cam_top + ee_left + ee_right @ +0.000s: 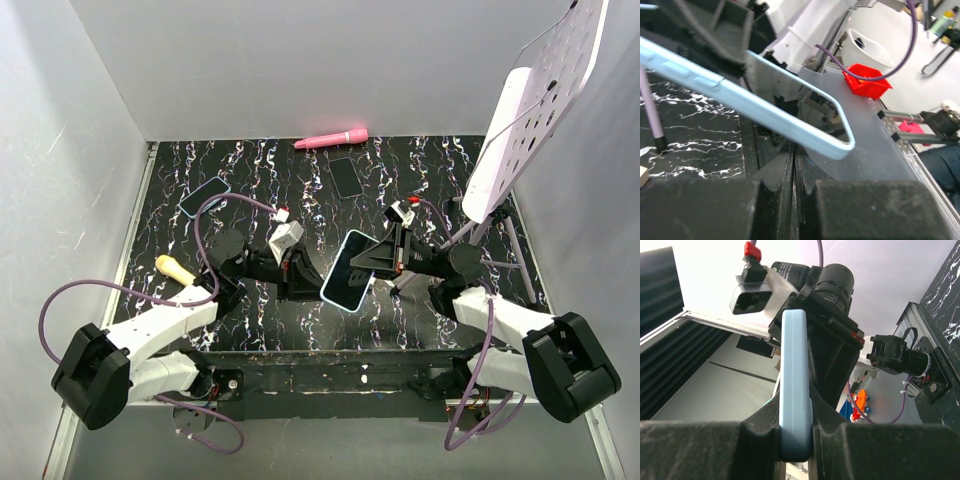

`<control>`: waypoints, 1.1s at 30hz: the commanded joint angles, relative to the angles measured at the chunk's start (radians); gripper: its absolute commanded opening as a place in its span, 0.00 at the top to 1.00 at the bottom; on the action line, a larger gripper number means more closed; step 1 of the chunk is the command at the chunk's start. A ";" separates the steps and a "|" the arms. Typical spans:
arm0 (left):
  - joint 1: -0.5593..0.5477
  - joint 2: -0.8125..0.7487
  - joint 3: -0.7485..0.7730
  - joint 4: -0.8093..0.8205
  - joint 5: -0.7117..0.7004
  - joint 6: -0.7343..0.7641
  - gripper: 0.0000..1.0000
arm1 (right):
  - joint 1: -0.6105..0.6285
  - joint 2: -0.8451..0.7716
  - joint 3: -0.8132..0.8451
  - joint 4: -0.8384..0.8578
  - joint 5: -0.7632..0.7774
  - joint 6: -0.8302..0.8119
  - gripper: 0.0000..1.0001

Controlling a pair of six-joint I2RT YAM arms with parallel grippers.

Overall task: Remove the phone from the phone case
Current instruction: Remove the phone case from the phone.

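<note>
phone (352,268) in its light-blue phone case (794,365) sits aloft over table (250,190) centre, right gripper (796,437) clamping its edge from 3 o'clock, left gripper (794,172) clenched empty at 9 o'clock; likely light, slick, glass-fragile, so peel the softer rim at a free corner.

**White walls around a black marbled counter**

The counter (250,190) has a black top with white veins, like marble. A plain white back wall (330,60) and a white left wall (60,150) close it in, and the light is soft and even. At the right, a white perforated board (560,70) stands tilted on a thin stand. Beyond the counter edge sits a red bin (867,80). Dark horizontal slats (657,295) show higher up.
</note>
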State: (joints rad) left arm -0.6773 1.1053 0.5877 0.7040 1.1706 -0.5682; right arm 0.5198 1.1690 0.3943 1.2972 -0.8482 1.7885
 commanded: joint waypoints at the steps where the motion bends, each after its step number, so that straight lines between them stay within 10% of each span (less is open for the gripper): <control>1: -0.004 -0.022 -0.008 -0.045 -0.121 0.018 1.00 | 0.014 -0.081 0.031 0.095 0.058 -0.049 0.99; 4: -0.005 -0.093 -0.045 -0.070 -0.112 -0.054 0.90 | 0.014 -0.135 0.051 -0.027 0.055 -0.144 0.99; 8: -0.011 -0.232 -0.077 -0.268 -0.153 -0.094 0.35 | 0.013 -0.199 0.080 -0.226 0.074 -0.300 0.99; 10: -0.015 -0.300 -0.089 -0.330 -0.172 -0.146 0.28 | 0.008 -0.222 0.089 -0.289 0.080 -0.382 0.99; 26: -0.019 -0.227 -0.233 0.138 -0.302 -0.501 0.65 | 0.006 -0.218 0.133 -0.322 0.028 -0.454 0.99; 33: -0.019 -0.199 -0.224 0.256 -0.247 -0.532 0.60 | 0.006 -0.212 0.127 -0.314 0.028 -0.454 0.99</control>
State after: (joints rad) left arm -0.6952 0.9199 0.3511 0.8486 0.8894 -1.0763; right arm 0.5297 0.9703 0.4915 0.9062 -0.8219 1.3304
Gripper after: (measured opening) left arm 0.366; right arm 0.218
